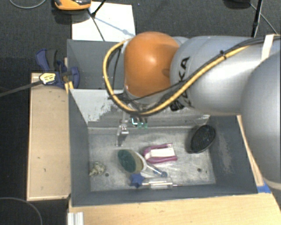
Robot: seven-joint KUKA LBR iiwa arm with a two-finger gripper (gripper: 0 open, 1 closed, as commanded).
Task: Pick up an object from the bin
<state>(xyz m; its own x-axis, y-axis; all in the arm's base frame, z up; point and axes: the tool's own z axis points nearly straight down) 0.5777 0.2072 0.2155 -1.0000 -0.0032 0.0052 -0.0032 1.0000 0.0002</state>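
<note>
My tool (122, 132) hangs by the far wall of the bin (81, 176); I cannot tell whether it is open or closed. A dark green oval pad (127, 161) lies just nearer, with open floor to its left.

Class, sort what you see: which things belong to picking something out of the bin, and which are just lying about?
Belong to the job: gripper; bin; the things in it, any of which could be picked: green oval brush, pink pack, blue-handled tool, black disc, crumpled lump.

Lying about, outside the bin: white sheet, orange object.
</note>
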